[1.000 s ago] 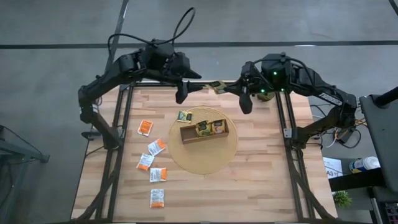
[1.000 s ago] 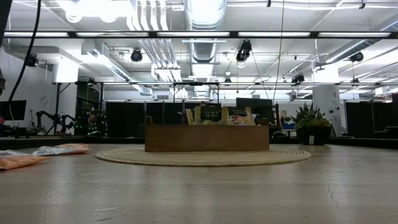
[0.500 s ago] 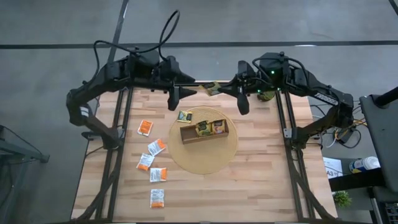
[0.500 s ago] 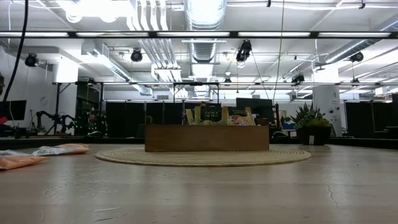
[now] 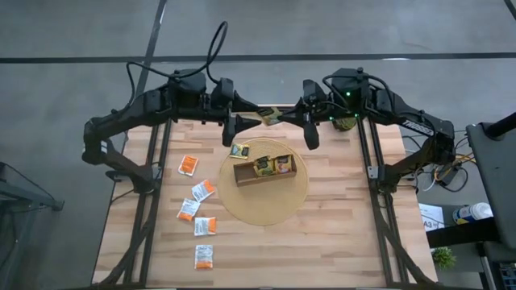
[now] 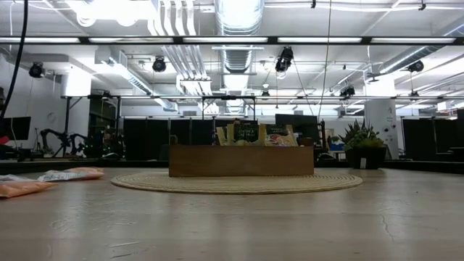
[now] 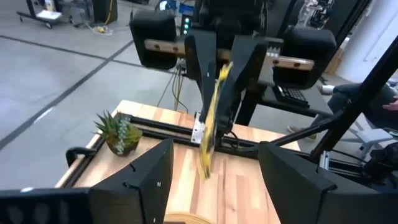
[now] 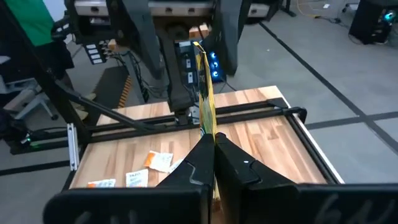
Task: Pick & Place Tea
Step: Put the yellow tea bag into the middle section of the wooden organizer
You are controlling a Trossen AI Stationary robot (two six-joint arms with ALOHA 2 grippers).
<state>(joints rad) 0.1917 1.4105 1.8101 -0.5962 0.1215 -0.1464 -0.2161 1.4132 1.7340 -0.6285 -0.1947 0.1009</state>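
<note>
My right gripper (image 5: 292,115) is shut on a yellow-green tea sachet (image 5: 271,116), high over the table's far edge. My left gripper (image 5: 251,113) faces it, open. Its fingers (image 8: 144,38) stand on either side of the sachet's free end (image 7: 209,124) without touching it. The brown wooden tray (image 5: 265,171) rests on a round woven mat (image 5: 264,201) and holds sachets (image 5: 272,164) standing upright. One more sachet (image 5: 239,150) lies on the mat. Several orange-and-white sachets (image 5: 202,190) lie flat on the table's left half. My right gripper pinches one end of the sachet (image 8: 208,127) between its two fingertips. The fingers come about level from the table's right. The sachet stands on edge, lifted clear of the table, and sticks out past the fingertips toward the left gripper.
A small potted plant (image 5: 347,122) stands at the far right corner. Black frame rails (image 5: 157,185) run along the table's left and right sides. The low view shows the tray (image 6: 241,160) on its mat, with loose sachets (image 6: 29,187) at the left.
My right gripper has carried the sachet a little toward the table's left, still shut on it. My left gripper has turned, and its open fingers have come to stand on either side of the sachet's free end.
</note>
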